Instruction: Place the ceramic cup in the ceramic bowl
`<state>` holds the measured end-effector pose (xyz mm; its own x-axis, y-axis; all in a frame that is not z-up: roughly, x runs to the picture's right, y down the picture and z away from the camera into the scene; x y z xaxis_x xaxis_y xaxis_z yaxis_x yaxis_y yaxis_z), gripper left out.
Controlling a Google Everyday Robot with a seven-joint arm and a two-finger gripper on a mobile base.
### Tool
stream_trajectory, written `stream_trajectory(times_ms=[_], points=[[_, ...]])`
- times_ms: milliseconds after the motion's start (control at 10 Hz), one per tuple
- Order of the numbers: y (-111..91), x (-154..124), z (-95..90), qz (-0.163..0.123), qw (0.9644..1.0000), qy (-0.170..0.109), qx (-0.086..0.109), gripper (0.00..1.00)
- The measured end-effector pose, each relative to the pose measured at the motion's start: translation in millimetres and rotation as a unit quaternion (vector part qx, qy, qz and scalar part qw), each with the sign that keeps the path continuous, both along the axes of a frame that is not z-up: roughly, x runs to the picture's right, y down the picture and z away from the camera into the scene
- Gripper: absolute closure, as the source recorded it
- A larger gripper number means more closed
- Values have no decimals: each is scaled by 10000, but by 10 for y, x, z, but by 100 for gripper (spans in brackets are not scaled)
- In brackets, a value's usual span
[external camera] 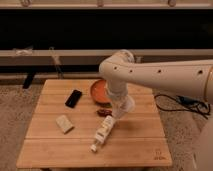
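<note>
1 claw (121,112) | closed on smooth white ceramic cup (126,106) (above wood table (140,136)) | beside round orange ceramic bowl (98,90)

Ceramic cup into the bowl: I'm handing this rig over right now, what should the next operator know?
Claw: shut on the ceramic cup, held well above the table, front-right of the ceramic bowl.
Bowl: back centre of the table, partly hidden by the arm.
Done: cup grasped and off the wood.
Left: carry it over the bowl, lower, release.

Robot test room — wooden table (50,145) on carpet (14,117), dark shelving (60,52) — tool (122,109) over tabletop
</note>
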<state>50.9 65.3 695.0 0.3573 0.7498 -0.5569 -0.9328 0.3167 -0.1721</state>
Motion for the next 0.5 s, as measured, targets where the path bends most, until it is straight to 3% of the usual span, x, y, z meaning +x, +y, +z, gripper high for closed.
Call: stream_trajectory(times_ms=[300, 500], points=[[-351, -226, 159, -488, 9983, -197, 263, 100], [-571, -434, 348, -827, 9950, -330, 462, 100]])
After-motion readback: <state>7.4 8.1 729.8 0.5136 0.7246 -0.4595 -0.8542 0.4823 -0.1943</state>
